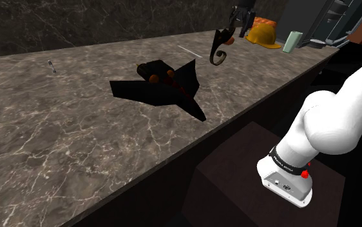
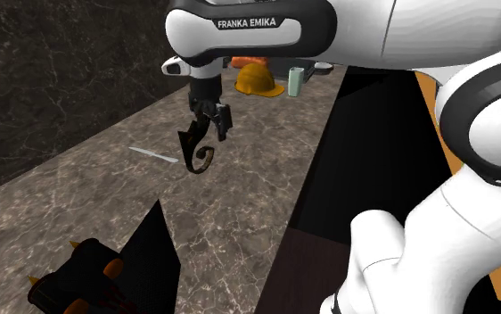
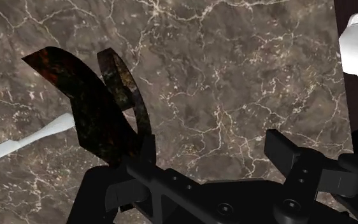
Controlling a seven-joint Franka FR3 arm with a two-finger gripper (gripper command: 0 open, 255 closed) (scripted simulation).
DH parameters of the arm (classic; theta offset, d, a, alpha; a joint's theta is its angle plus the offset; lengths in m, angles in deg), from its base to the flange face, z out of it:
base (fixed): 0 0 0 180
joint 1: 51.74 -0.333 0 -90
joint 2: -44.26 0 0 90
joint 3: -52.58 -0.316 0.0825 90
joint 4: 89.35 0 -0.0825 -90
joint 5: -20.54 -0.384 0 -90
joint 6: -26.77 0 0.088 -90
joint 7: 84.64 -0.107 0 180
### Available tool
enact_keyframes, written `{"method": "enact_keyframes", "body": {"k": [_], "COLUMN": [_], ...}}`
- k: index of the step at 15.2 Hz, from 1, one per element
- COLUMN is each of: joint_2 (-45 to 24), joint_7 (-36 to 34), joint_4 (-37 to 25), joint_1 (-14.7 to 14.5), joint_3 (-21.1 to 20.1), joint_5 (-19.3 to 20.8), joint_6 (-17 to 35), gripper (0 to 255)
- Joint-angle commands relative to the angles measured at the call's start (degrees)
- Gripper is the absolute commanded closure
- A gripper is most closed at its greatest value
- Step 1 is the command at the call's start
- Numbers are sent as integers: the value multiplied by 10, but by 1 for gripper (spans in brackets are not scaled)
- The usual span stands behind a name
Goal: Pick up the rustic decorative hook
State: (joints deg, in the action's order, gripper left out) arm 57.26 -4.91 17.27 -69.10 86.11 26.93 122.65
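Hovering over marble counter (image 3: 235, 76), gripper (image 3: 213, 143) spread wide, dark hook (image 3: 88, 108) seemingly against 1 finger (image 3: 147, 153)

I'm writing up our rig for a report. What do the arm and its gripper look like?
The arm is glossy white with rounded links and dark rings at its joints; a black band carries white FRANKA EMIKA lettering. One link's black collar has a small red mark. The gripper is all black and angular, with small screw heads.
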Motion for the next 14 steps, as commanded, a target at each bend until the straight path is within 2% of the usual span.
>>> {"method": "enact_keyframes", "body": {"k": [1,5,14], "joint_2": [-67,-189,-181], "joint_7": [94,257,257], "joint_4": [-61,-179,-112], "joint_1": [-12,-2,-2], "joint_3": [27,50,43], "joint_5": [-31,-103,-98], "joint_6": [-4,-27,34], "gripper": [0,0,0]}}
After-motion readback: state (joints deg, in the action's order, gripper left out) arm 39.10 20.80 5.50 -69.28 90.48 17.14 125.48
